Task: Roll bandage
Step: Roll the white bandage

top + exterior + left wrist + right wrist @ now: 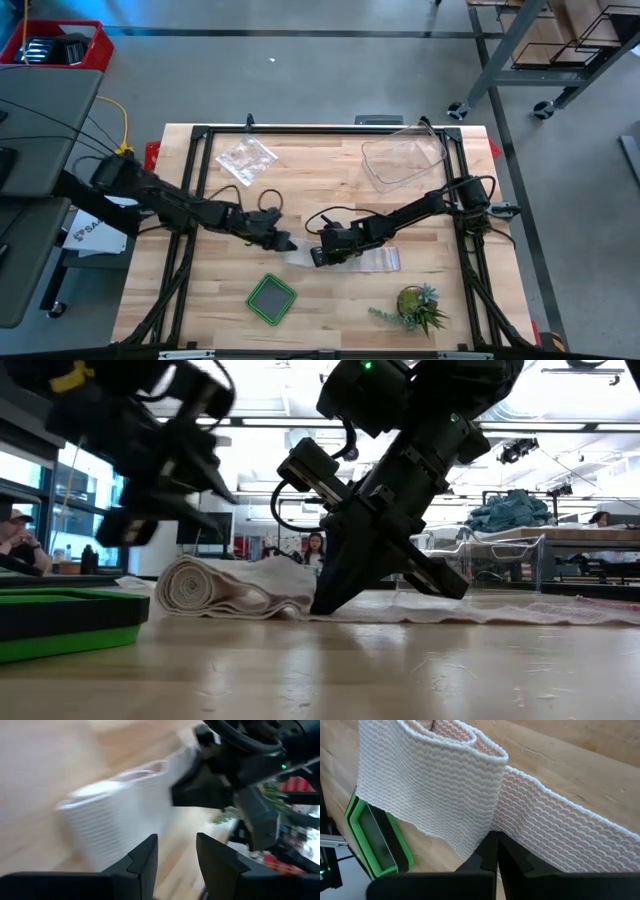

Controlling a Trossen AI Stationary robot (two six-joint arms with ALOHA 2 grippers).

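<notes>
The white gauze bandage lies on the wooden table, partly wound into a loose roll (215, 588) with its flat strip (500, 610) running toward the table's right. The roll also shows in the right wrist view (430, 785) and the high view (298, 252). My right gripper (494, 845) is shut, with its tips down on the strip right beside the roll. My left gripper (176, 860) is open, just to the left of the roll and a little above the table, touching nothing. It also shows in the high view (281, 240). My right gripper presses its shut fingertips (325, 603) down on the flat strip (530, 815) at the spot where it leaves the roll. The fingers slant down from the table's right. The strip lies flat on the table under them, and the roll rests against their left side.
A clear plastic tub (402, 160) stands at the far right and a crinkly clear bag (245, 157) at the far left. A green square tray (271, 298) and a small plant (418, 307) sit near the front edge. People sit in the room behind (12, 535).
</notes>
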